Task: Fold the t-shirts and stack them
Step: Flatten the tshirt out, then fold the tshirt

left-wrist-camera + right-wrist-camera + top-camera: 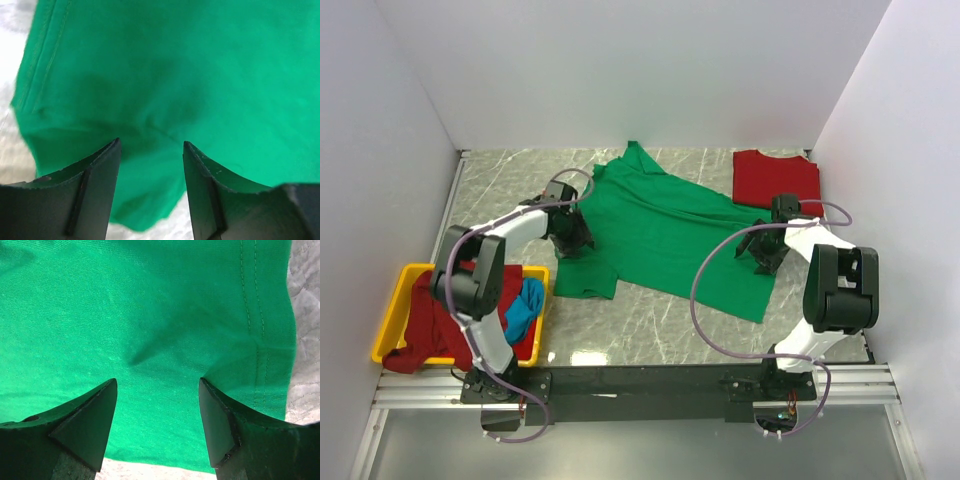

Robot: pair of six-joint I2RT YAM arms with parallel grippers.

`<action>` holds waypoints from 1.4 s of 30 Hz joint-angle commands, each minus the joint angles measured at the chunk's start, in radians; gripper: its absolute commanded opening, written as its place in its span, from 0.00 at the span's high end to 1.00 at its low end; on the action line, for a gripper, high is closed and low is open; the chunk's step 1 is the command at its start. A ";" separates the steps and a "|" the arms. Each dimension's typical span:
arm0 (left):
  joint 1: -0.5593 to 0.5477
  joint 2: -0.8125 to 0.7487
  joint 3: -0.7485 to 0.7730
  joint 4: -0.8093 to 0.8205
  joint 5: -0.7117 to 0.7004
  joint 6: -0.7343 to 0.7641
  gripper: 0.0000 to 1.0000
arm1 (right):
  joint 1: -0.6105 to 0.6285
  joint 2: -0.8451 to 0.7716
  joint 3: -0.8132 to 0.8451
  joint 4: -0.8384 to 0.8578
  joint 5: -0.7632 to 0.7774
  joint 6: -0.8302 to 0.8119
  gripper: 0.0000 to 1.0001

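**Marbled table, green t-shirt spread**

From left I see my left gripper, jaws parted over the soft green t-shirt lying mid-table; my right gripper gaping above its stitched hem; a folded red t-shirt squared behind.

yellow bin: part hidden behind left arm | green t-shirt: cropped by wrist-view edges

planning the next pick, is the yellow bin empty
No, the yellow bin holds a dark red t-shirt and a blue t-shirt.
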 commanded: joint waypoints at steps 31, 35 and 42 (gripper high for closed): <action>-0.002 0.537 0.707 -0.085 0.040 0.138 0.42 | -0.026 0.313 0.450 -0.136 0.071 0.058 0.27; -0.002 0.442 0.632 -0.022 0.036 0.123 0.39 | -0.026 0.299 0.461 -0.121 0.041 0.058 0.27; -0.002 0.152 0.367 0.047 -0.065 0.074 0.36 | -0.026 0.235 0.428 -0.106 0.045 0.026 0.27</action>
